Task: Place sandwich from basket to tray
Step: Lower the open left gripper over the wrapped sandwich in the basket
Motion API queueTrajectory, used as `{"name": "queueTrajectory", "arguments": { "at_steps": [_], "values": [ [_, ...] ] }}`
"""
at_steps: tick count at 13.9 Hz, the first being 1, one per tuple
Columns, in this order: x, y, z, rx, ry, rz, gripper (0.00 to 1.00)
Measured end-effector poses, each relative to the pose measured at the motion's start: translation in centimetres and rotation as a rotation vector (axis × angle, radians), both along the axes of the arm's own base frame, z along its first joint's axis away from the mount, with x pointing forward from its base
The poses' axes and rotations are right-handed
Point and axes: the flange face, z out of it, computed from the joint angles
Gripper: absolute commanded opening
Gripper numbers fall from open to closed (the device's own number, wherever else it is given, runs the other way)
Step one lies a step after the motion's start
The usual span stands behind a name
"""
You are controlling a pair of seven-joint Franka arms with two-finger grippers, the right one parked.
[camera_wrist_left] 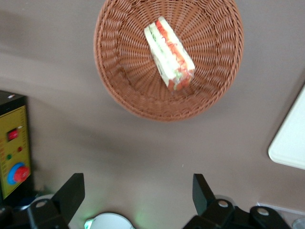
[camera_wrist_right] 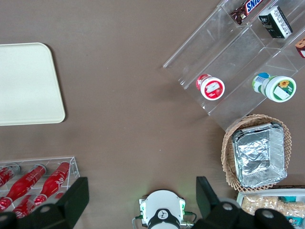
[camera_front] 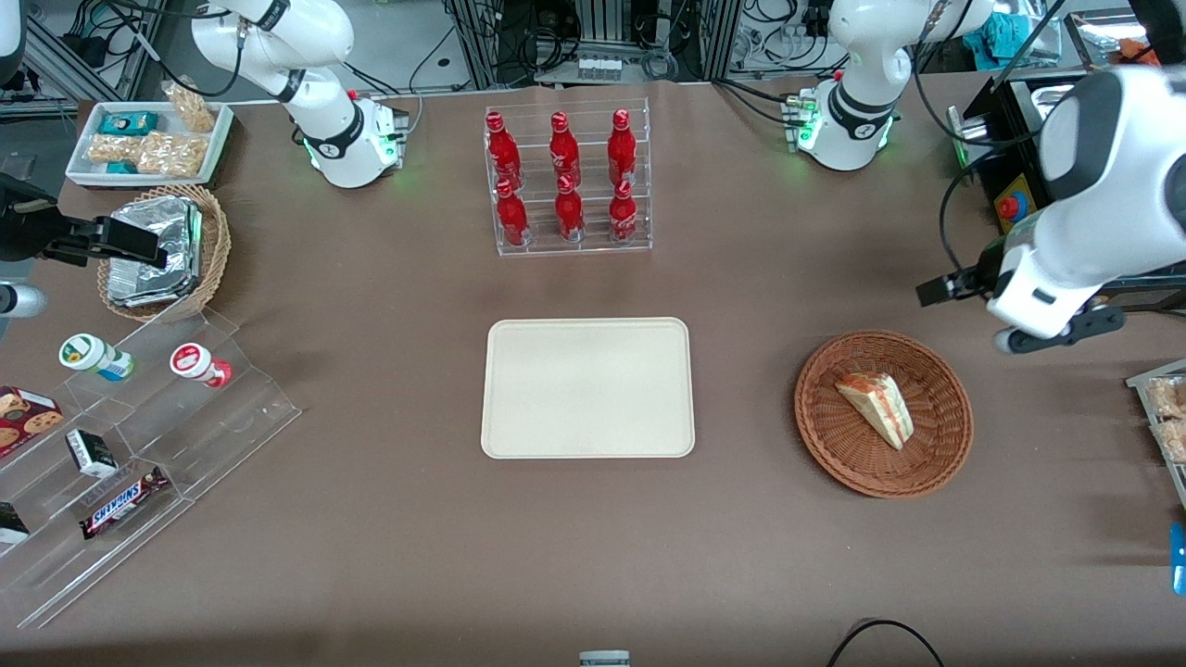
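Sandwich [camera_front: 876, 409] lying in basket [camera_front: 940, 435] at frame right, tray [camera_front: 587, 387] centre, pincer [camera_wrist_left: 138, 193] fingers apart, raised at right edge.

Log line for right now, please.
hand: open, raised, off the basket | sandwich: in basket, untouched | tray: bare | step: approach

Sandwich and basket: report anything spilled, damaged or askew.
Nothing stands out. The sandwich lies intact on its side in the basket, which sits flat on the table. The tray is bare. The end effector is open above the table, apart from the basket.
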Motion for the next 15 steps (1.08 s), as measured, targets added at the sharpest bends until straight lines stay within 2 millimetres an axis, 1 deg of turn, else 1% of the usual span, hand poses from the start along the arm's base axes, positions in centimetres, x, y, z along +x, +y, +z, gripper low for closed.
{"name": "queueTrajectory", "arguments": {
  "at_steps": [1, 3, 6, 10, 12, 15],
  "values": [
    [0.3, 0.0, -1.8, 0.000, -0.007, 0.022, 1.00],
    [1.3, 0.7, -5.0, 0.013, -0.020, 0.138, 1.00],
    [3.0, 1.4, -8.7, 0.024, -0.040, 0.285, 1.00],
    [5.1, 1.3, -13.2, 0.012, -0.099, 0.420, 1.00],
    [6.1, 1.2, -15.3, 0.004, -0.111, 0.455, 1.00],
    [7.3, 1.1, -16.9, -0.006, -0.117, 0.470, 1.00]
  ]
}}
